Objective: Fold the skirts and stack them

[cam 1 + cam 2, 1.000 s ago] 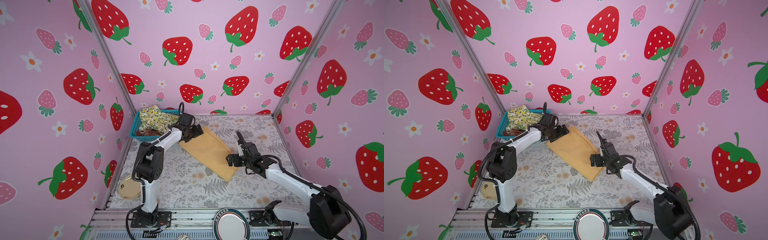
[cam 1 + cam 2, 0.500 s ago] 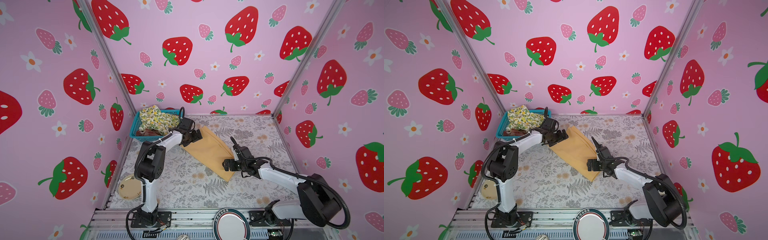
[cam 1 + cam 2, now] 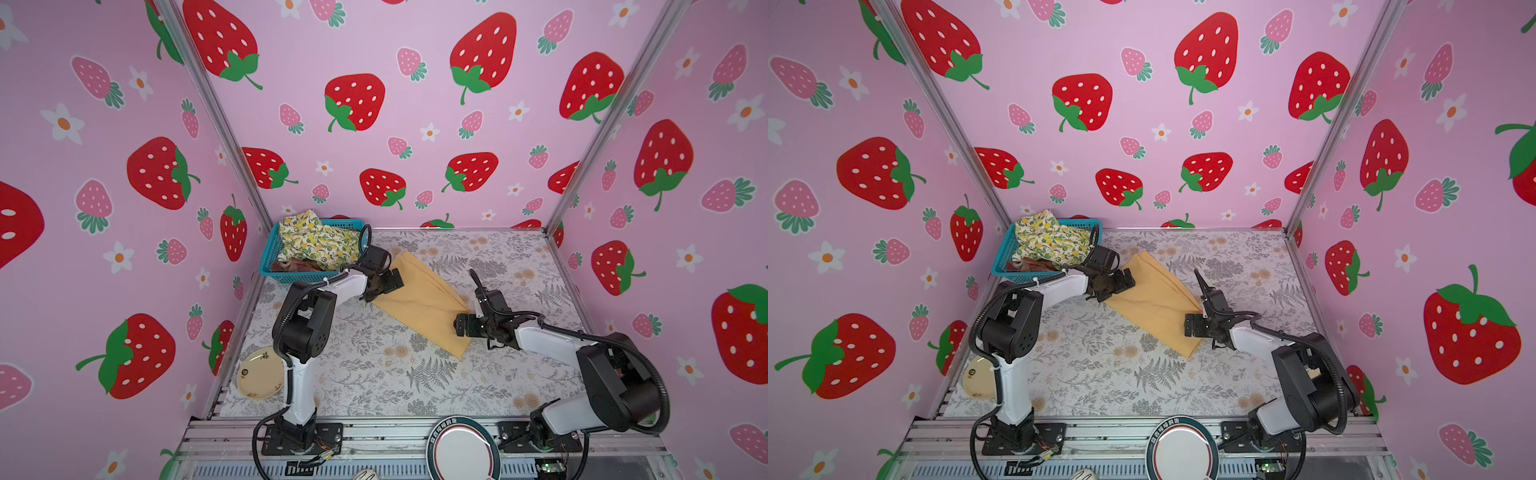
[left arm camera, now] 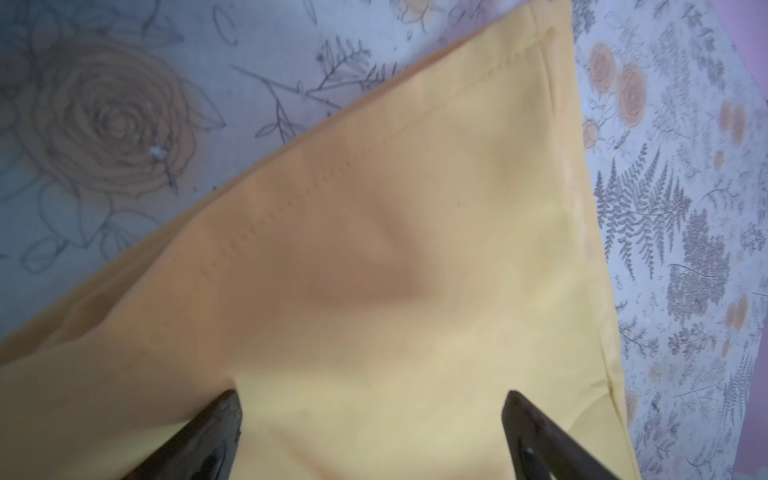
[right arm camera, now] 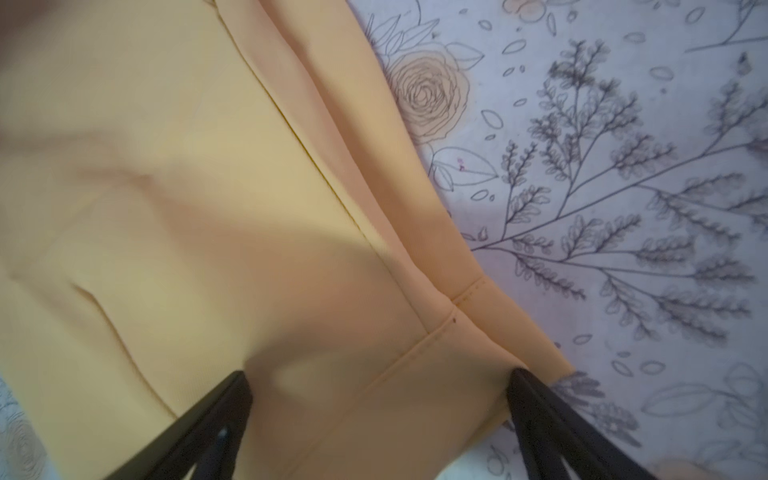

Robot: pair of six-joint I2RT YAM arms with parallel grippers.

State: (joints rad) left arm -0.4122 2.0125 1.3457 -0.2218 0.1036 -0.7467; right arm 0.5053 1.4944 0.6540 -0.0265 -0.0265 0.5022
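Mustard skirt [image 3: 424, 307]: I see it folded into a long strip, flat on the floral table cover [image 3: 374, 386], starting just beside the teal basket [image 3: 269, 254] and running away from it.
Lemon skirt [image 3: 316, 245]: heaped in the basket, rising above its rim.
Plaid skirt [image 3: 297, 265]: in the basket, under the lemon skirt.
Left gripper [image 4: 372, 399]: jaws spread wide over the mustard skirt's end nearest the basket, clamping nothing.
Right gripper [image 5: 380, 376]: jaws spread wide over the hem end farthest from the basket, clamping nothing.
Yellow plate [image 3: 259, 374]: well apart from the basket.
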